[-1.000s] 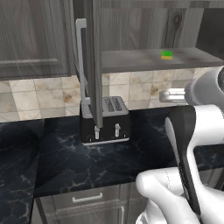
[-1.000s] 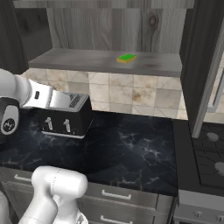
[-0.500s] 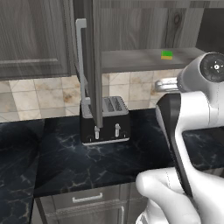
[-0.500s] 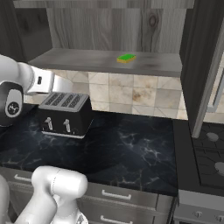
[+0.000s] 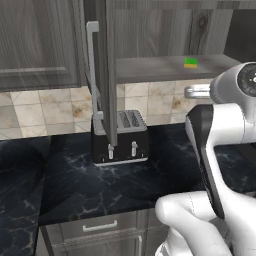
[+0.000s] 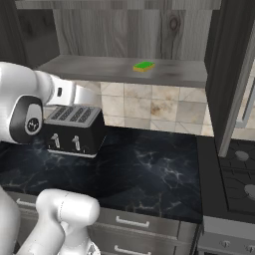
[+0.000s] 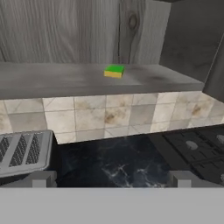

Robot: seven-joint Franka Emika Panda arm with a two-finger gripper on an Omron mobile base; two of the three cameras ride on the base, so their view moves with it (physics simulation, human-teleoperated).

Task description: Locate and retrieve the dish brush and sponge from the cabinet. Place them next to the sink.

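Note:
The cabinet [image 6: 124,30] stands open, its door [image 5: 103,75] swung out edge-on with a long silver handle [image 5: 91,65]. On its bare shelf [image 7: 52,81] lies the sponge [image 7: 114,71], a small green block with a yellow layer, also seen as the sponge [image 5: 190,62] and the sponge [image 6: 144,65]. My gripper [image 7: 113,179] is open, empty, and held level below the shelf's front edge, well short of the sponge. Both fingertips [image 7: 43,178] rise at the bottom of the hand view. The dish brush and the sink are out of view.
A black toaster [image 5: 120,137] stands on the dark marble counter [image 6: 149,169] under the shelf, just left of and below my hand. A stove top [image 6: 239,169] adjoins the counter on the right. A second open door [image 6: 234,74] hangs at the right. Tiled wall [image 7: 109,116] behind.
The arm has swung up and forward, carrying the hand rightward over the toaster toward the shelf. The gripper stays open. The sponge has not moved.

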